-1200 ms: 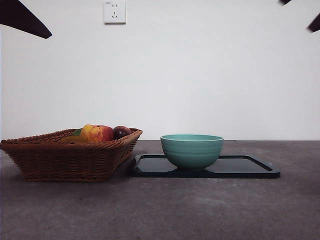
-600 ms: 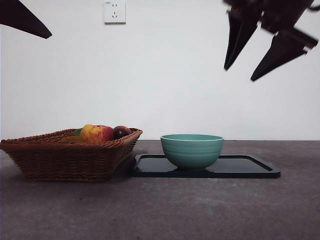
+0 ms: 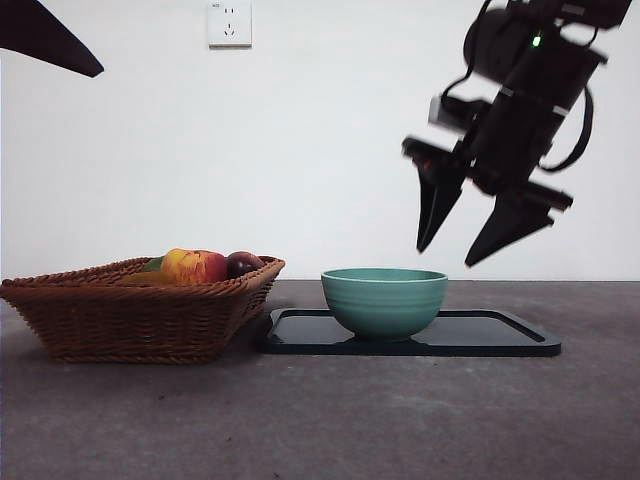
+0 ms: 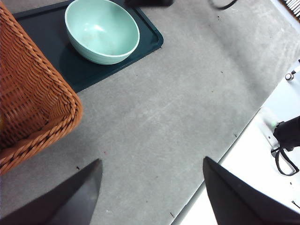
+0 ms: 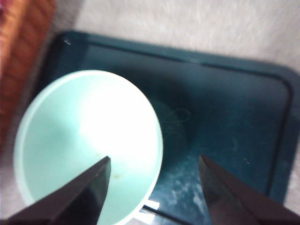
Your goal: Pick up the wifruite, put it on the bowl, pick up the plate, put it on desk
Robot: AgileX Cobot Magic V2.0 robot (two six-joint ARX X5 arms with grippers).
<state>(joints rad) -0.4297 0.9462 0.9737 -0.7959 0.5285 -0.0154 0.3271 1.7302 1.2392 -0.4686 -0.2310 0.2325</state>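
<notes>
The teal bowl (image 3: 384, 300) stands empty on the left half of a dark plate-like tray (image 3: 500, 335) on the desk (image 3: 320, 420). My right gripper (image 3: 446, 256) hangs open just above the bowl's right rim. In the right wrist view its jaws (image 5: 153, 159) straddle the bowl's edge (image 5: 89, 145) and the tray (image 5: 225, 117). The wifruite shows only as a dull-brown sliver (image 3: 143, 279) over the basket rim. My left gripper (image 4: 152, 161) is open and empty, high above the desk; the bowl (image 4: 102, 30) and tray (image 4: 145, 35) lie far from it.
A brown wicker basket (image 3: 130, 320) stands left of the tray, holding a red-yellow apple (image 3: 195, 266) and a dark plum (image 3: 243, 264). Its corner shows in the left wrist view (image 4: 28, 93). The waiting left arm shows as a black tip (image 3: 50, 40).
My right gripper has come down from the top right corner and to the left, to just above the bowl's right rim. The bowl, tray, basket and left arm have not moved.
</notes>
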